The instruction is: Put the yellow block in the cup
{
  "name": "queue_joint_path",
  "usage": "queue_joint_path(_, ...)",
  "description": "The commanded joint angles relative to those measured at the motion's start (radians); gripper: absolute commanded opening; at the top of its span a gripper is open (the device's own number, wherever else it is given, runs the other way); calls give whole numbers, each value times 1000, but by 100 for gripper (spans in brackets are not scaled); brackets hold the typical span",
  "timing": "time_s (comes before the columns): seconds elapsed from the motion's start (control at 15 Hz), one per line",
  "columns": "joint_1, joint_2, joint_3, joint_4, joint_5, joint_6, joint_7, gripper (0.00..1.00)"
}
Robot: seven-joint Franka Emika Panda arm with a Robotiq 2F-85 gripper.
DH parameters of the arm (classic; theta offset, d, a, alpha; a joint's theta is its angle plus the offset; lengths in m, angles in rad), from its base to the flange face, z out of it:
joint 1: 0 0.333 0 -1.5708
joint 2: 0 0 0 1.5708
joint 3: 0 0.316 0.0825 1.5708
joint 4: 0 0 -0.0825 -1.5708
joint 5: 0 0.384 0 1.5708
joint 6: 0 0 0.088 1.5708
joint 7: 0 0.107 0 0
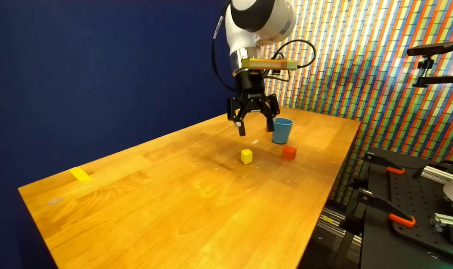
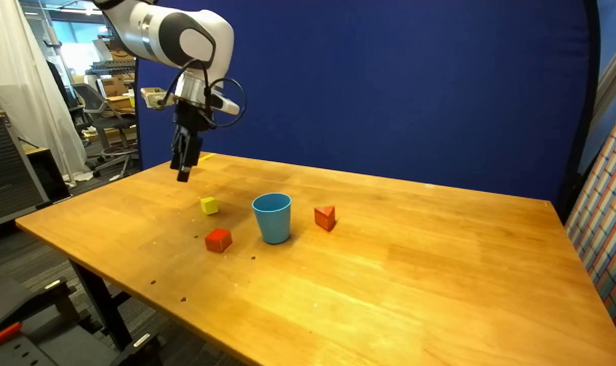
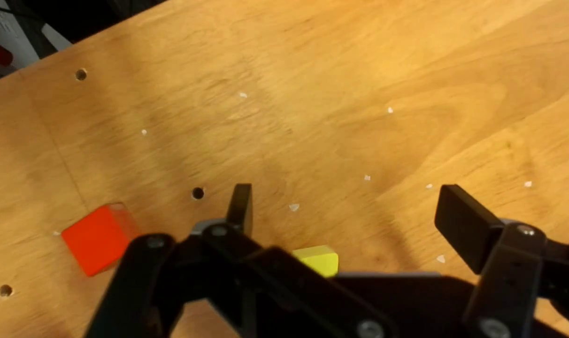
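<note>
One tabletop (image 1: pixel 155 216): wide wood, straight edges.
Gripper (image 1: pixel 256 127): above the tabletop, jaws spread wide.
Cup (image 2: pixel 273 223): upright, well inside the edges.
Red block (image 2: pixel 217 241): near the cup, wood between.
Triangular red block (image 2: pixel 324 218): across the cup from it, apart.
Yellow block (image 1: pixel 246 156): on the tabletop, apart from the cup, wood all round.

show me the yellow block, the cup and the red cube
Yellow block (image 1: pixel 247 157): in an exterior view, side face
Cup (image 2: pixel 274 222): in an exterior view, outer wall
Red cube (image 3: pixel 96 240): in the wrist view, top face
</note>
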Motion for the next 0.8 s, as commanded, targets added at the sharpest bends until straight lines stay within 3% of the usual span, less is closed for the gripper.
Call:
queue_joint_path(0.0, 17, 128, -30, 139, 9, -27, 51, 100)
queue_joint_path(0.53, -2, 273, -66, 238, 47, -60, 92, 100)
queue_joint_path(0.6, 3, 286, -71, 252, 42, -68, 103, 75)
queue_joint_path(0.73, 6, 306, -76, 275, 37, -79, 121, 66)
